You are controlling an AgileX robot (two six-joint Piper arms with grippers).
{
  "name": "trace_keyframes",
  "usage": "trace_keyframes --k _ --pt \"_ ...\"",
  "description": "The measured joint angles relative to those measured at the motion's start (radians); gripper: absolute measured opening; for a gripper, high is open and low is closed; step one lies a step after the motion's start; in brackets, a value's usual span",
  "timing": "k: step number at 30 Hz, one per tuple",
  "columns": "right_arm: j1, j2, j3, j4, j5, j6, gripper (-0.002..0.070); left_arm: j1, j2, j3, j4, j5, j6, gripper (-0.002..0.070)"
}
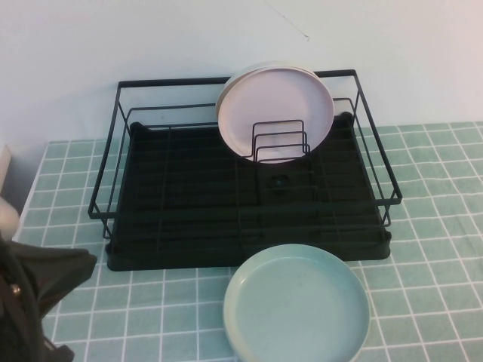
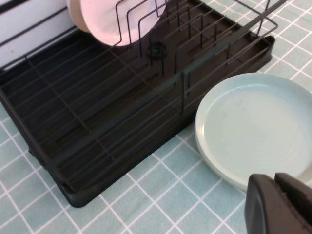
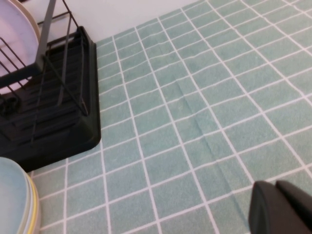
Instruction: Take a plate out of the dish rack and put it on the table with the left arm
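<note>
The plate (image 1: 296,308) lying at about 6 o'clock from the dish rack (image 1: 245,226) is a plain pale mint green, matte and unpatterned; in the right wrist view a thin yellowish line shows along its rim, possibly the edge of another plate beneath it. The rack is all black, wire frame and tray base alike. Standing in its dividers toward 12 o'clock is a pale pink plate (image 1: 275,109), with a cream edge just behind it. The counter (image 1: 430,286) is a grid of small pale green squares with white grout lines. The wall (image 1: 189,38) is plain white. The left arm (image 1: 34,294) is black
</note>
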Motion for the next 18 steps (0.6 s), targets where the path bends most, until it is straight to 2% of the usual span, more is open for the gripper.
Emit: trace_keyframes --k 12,15,18 --pt "0.0 0.0 0.0 0.0 0.0 0.0 -0.0001 -0.001 -0.002 0.002 0.013 -0.025 0.0 -0.0001" --pt "0.0 0.0 0.0 0.0 0.0 0.0 -0.0001 -0.001 -0.014 0.049 0.061 -0.124 -0.011 -0.0001" --pt "0.0 0.0 0.0 0.0 0.0 0.0 -0.0001 -0.001 -0.067 0.156 0.151 -0.281 -0.094 -0.0001"
